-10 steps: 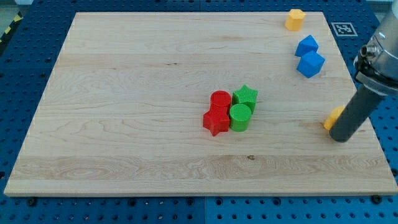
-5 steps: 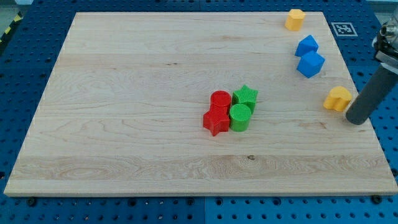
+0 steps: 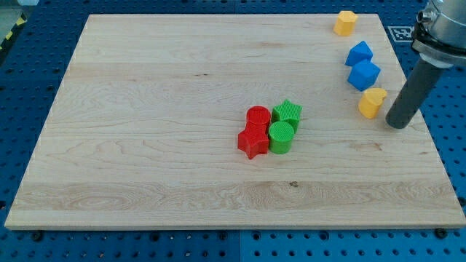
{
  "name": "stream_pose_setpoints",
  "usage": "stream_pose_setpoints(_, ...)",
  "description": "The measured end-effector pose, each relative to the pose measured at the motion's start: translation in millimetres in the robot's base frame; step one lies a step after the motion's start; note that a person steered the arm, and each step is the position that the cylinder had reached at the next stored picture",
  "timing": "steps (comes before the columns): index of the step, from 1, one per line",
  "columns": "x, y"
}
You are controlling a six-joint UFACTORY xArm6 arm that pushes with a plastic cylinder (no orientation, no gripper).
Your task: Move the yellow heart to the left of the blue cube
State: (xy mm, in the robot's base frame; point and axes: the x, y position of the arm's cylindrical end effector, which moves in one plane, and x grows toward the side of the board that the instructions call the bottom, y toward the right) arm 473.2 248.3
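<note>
Blue pegboard surrounds the pale wooden tabletop [image 3: 145, 109]; no containers stand on it. Near the middle sit four touching blocks: red cylinder [image 3: 258, 116], red star [image 3: 253, 140], green cylinder [image 3: 281, 136], green star [image 3: 288, 112]. Toward the view's right are two blue blocks, an upper blue block [image 3: 358, 52] and the blue cube [image 3: 363, 75], and two yellow ones: a yellow block [image 3: 345, 22] at the top edge and the yellow heart [image 3: 373, 102], just below the blue cube. My tip [image 3: 397, 124] rests just right of the heart. No jaws exist on this rod.
</note>
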Motion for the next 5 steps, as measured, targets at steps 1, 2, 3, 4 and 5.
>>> stream_pose_setpoints(1,-12.1,-12.7)
stream_pose_setpoints(2,-34.8,-30.6)
stream_pose_setpoints(3,-54.3,-40.6)
stream_pose_setpoints(4,-74.4,-43.7)
stream_pose_setpoints(5,-86.5,-44.1)
